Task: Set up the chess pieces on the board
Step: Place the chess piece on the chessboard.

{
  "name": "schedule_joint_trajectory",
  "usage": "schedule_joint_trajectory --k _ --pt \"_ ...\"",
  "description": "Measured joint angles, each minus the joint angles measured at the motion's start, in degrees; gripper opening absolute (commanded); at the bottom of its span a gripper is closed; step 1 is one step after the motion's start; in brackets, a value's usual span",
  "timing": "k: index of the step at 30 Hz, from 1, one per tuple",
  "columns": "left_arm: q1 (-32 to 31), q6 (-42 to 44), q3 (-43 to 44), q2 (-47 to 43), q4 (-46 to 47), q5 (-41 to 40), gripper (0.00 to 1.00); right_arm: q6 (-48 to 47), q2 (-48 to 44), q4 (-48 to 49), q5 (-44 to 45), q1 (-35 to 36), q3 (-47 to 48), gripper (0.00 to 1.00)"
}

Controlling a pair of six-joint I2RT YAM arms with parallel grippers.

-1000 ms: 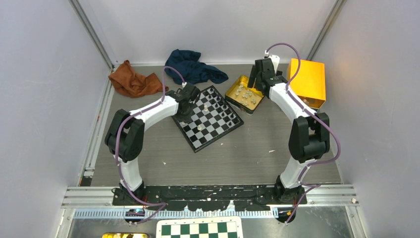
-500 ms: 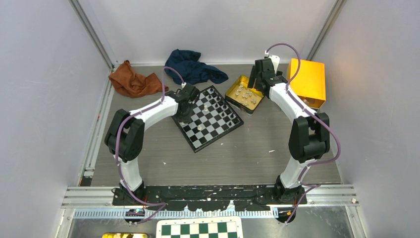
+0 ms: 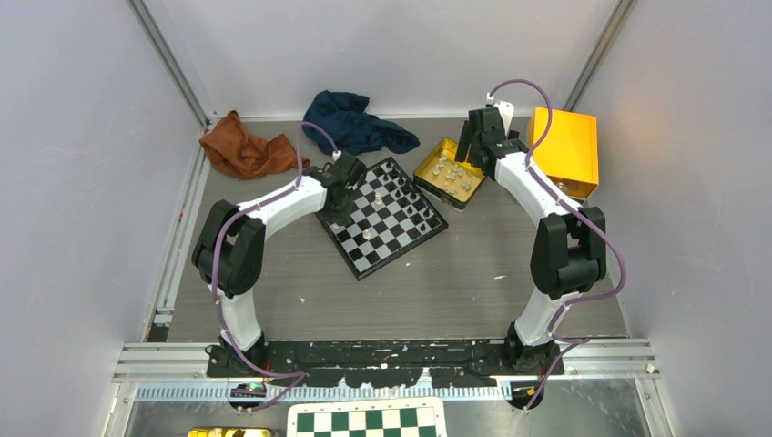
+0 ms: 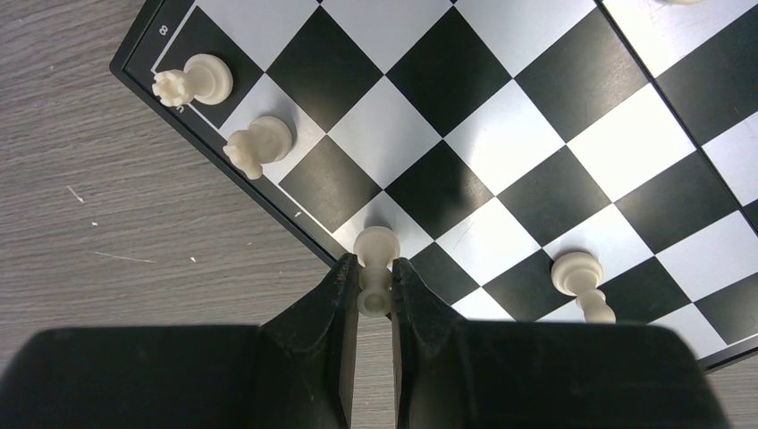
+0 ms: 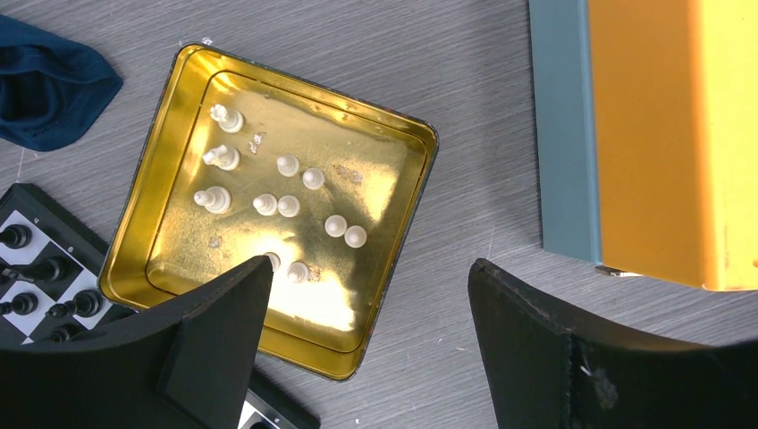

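The board [image 3: 387, 241] lies turned diagonally on the table between the arms. My left gripper [image 4: 375, 265] is shut on a cream-white chess piece [image 4: 376, 246], held at the board's rim [image 4: 134, 73] over an edge square. Three more white pieces stand on the board nearby: a rook [image 4: 192, 82], a knight [image 4: 259, 145] and a slim one [image 4: 576, 273]. Black pieces [image 5: 18, 237] line the board's far side. My right gripper [image 5: 371, 265] hangs open and empty above the right edge of a gold tin [image 5: 398, 259], which holds several white pieces [image 5: 288, 206].
An orange box [image 3: 564, 150] stands right of the tin [image 3: 428, 177]. A navy cloth [image 3: 355, 123] and a rust-brown cloth [image 3: 241, 150] lie at the back. A green-and-white checkered sheet [image 3: 364, 421] lies below the arm bases. Walls enclose the table.
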Motion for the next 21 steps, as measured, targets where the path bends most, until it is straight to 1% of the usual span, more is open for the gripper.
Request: schedule_joint_trajectory --k 12,15,21 --pt "0.2 0.0 0.0 0.0 0.2 0.1 0.11 0.0 0.0 -0.2 0.0 0.0 0.0 0.86" --pt "0.3 0.0 0.0 0.0 0.2 0.1 0.15 0.0 0.0 -0.4 0.0 0.0 0.0 0.86" --pt "0.3 0.0 0.0 0.0 0.2 0.2 0.16 0.0 0.0 -0.4 0.0 0.0 0.0 0.86"
